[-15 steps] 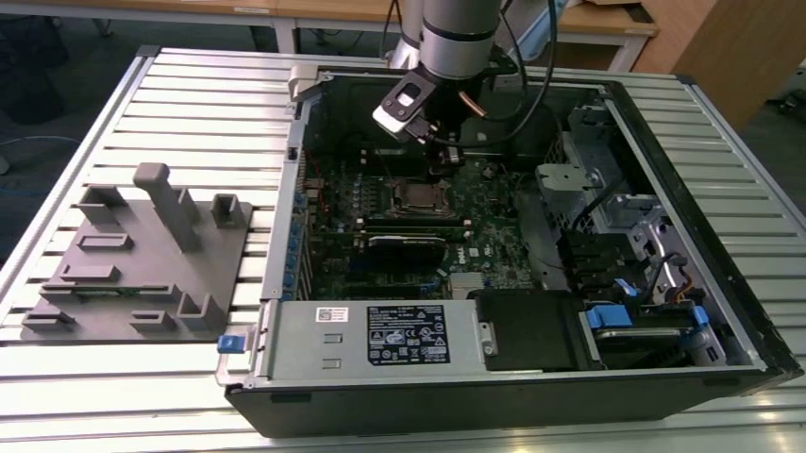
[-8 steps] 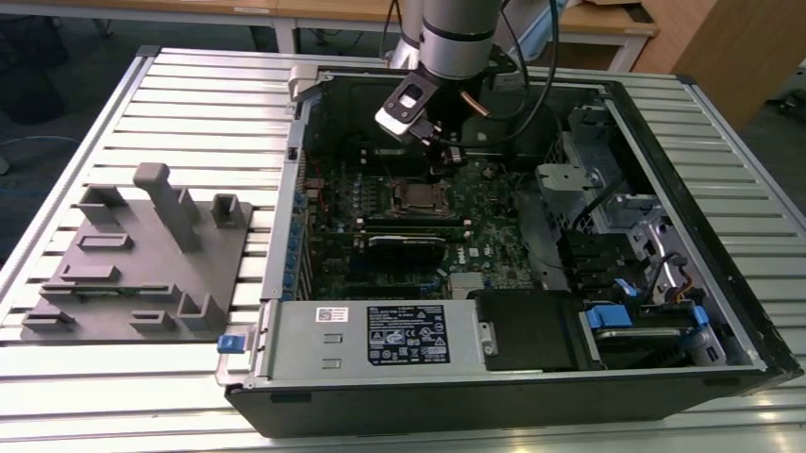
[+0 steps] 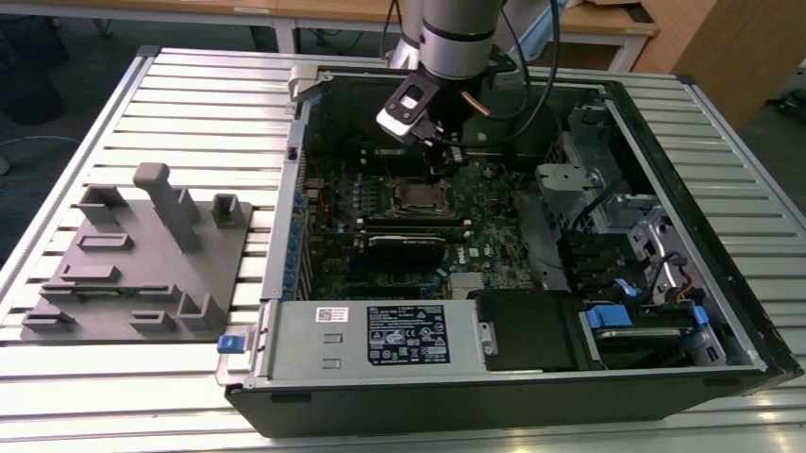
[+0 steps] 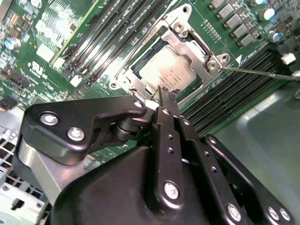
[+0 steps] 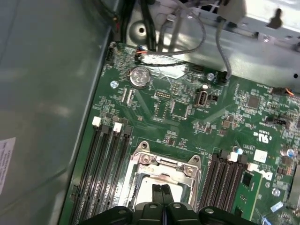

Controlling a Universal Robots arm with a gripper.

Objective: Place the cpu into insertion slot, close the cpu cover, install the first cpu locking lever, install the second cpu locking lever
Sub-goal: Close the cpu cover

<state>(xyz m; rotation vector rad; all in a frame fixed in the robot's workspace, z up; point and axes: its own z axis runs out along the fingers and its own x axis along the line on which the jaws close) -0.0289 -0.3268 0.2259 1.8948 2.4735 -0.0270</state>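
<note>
Slatted surface (image 3: 189,104) carries the open case (image 3: 504,404); inside, the hand (image 4: 163,93), pressed together, sits just over the cpu (image 4: 169,69), memory slots (image 5: 105,159) flanking.

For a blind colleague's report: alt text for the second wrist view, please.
The black end effector, shut, has its tips at the edge of the silvery cpu cover, which frames the grey-topped cpu. Long black memory slots flank it on the green motherboard, and a thin metal lever juts from one corner.
</note>
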